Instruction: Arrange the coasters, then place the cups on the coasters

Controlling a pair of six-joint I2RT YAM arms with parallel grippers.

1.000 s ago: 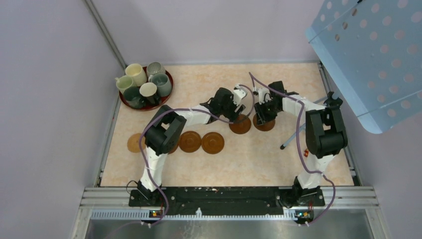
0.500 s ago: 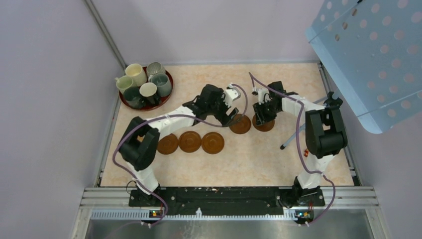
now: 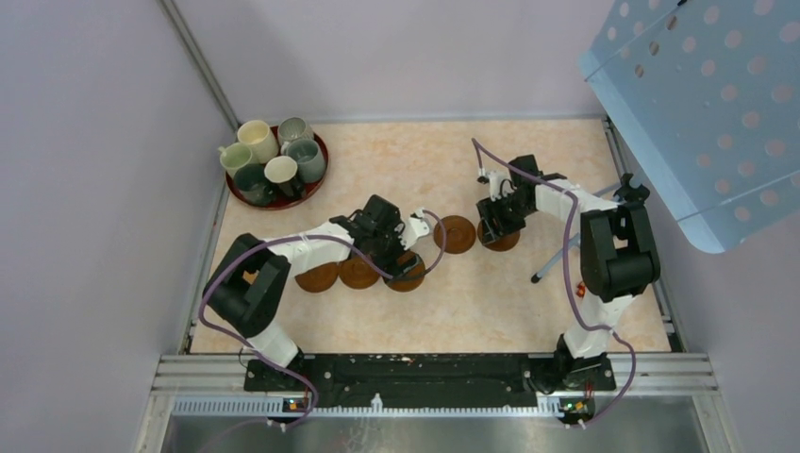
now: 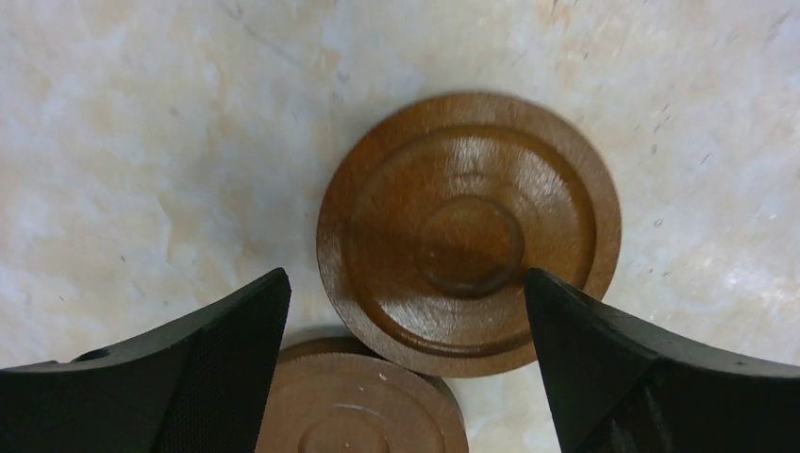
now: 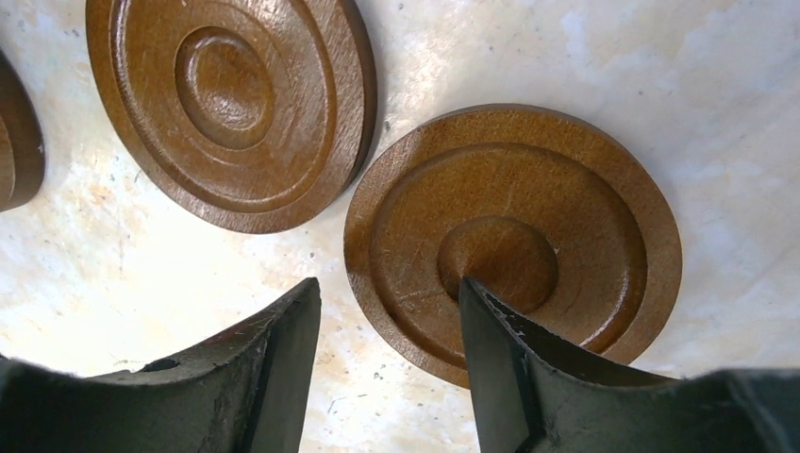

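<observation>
Five brown coasters lie flat on the table in the top view: three in a row (image 3: 318,276), (image 3: 359,272), (image 3: 406,274), and two further right (image 3: 456,234), (image 3: 502,238). My left gripper (image 3: 404,251) hovers over the right end of the row, open and empty. Its wrist view shows one coaster (image 4: 469,231) between the wide fingers (image 4: 406,278) and another (image 4: 363,406) just below. My right gripper (image 3: 491,225) is open over the rightmost coaster (image 5: 514,245), one finger above its centre and nothing gripped (image 5: 389,283). Several cups (image 3: 274,156) stand together at the back left.
The cups sit on a dark red round tray (image 3: 316,179). A blue perforated panel (image 3: 698,104) overhangs the back right corner. A thin grey rod (image 3: 557,260) lies near the right arm. Walls close in at the left and back.
My left arm pulled back from the coaster at centre right to the row of three, jaws widening. My right gripper opened, leaving its coaster flat on the table.
</observation>
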